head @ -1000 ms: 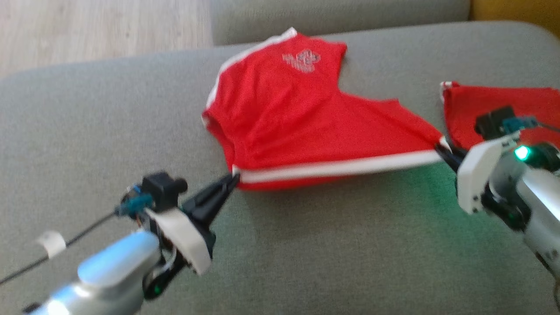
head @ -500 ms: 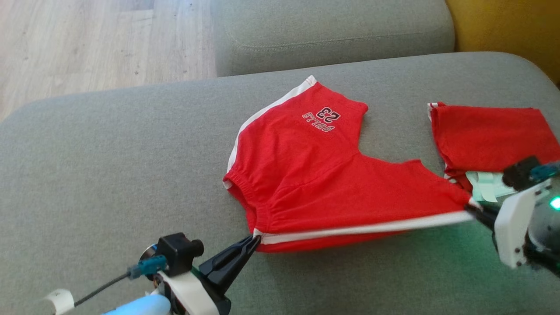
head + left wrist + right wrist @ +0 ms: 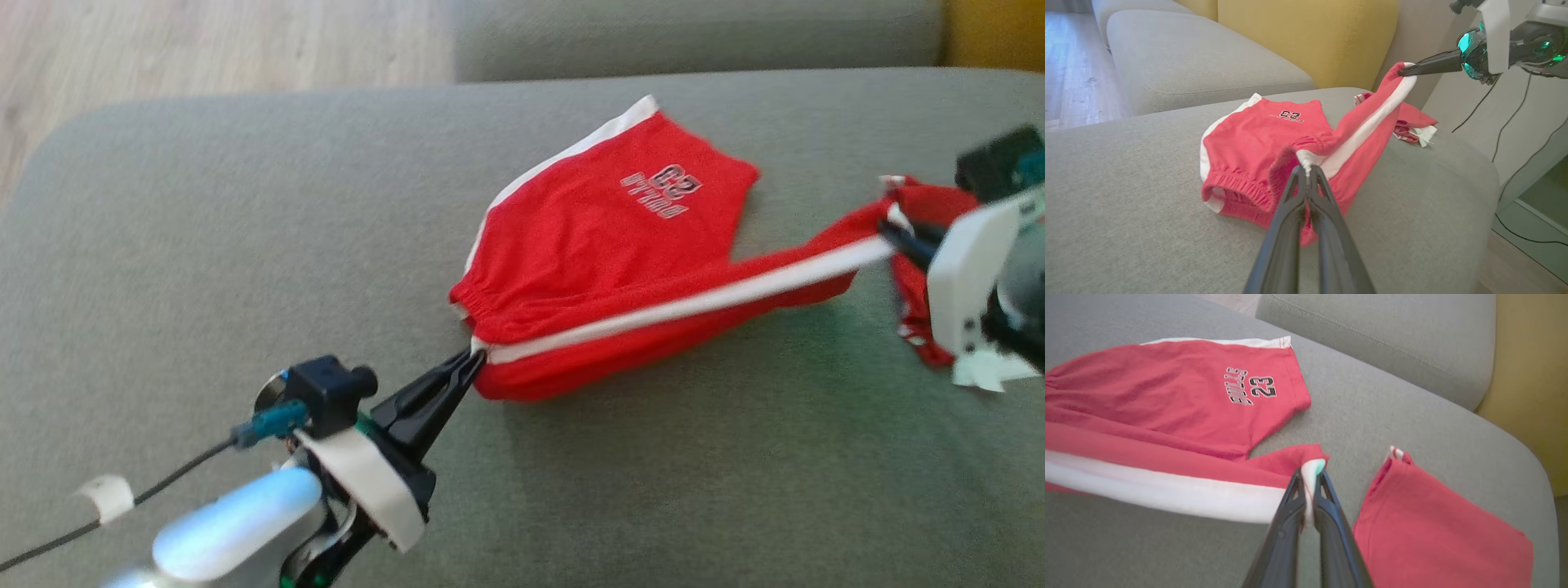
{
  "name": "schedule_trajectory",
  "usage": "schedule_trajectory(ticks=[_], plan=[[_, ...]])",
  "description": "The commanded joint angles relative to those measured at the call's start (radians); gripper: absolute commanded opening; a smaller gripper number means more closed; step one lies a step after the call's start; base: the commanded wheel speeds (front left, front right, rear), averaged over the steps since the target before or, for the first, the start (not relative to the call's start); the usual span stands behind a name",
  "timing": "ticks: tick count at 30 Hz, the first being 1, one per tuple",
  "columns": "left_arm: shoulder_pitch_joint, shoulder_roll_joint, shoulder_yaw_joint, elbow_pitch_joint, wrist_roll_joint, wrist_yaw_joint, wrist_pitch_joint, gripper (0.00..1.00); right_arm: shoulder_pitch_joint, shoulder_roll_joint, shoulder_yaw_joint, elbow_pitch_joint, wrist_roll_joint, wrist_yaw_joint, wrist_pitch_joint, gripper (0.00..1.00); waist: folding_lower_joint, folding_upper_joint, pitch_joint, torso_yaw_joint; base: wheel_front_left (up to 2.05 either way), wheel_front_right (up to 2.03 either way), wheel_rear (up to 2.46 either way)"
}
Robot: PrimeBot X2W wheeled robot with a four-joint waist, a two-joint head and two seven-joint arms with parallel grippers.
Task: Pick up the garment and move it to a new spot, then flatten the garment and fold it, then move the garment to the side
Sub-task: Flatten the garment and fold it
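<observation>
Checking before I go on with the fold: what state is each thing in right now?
Shorts: one side lifted and stretched, rest lying on couch.
Left fingers: shut on waistband corner.
Right fingers: shut on hem corner.
Second red garment: lying folded on couch.

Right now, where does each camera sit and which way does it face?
Head view: on the head, looking forward and down at the red shorts on the grey cushion; left forearm lower left, right wrist at right edge.
Left wrist view: along its jaws, shut on the waistband corner, toward the yellow backrest; right jaws upper right.
Right wrist view: down along its jaws, shut on the striped hem corner.
Shared: all show the 23 print.
</observation>
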Motion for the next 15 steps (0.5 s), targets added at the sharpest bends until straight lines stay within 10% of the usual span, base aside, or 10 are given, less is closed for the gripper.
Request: schedule_trajectory(ticks=[1, 15], plan=[[-0.067, 0.008, 0.052, -0.002, 0.009, -0.007, -0.006, 0.0, -0.054, -0.009, -0.02, -0.007, -0.021, 0.007, 0.012, 0.0, -0.0002, 0.0, 0.04, 0.04, 0.0, 0.0, 0.0], [-0.237, -0.148, 0.064, 0.185, 0.039, -0.057, 0.001, 0.0, -0.398, 0.056, 0.058, 0.183, -0.101, 0.007, 0.091, 0.0, -0.0002, 0.0, 0.219, 0.176, 0.0, 0.0, 0.0]])
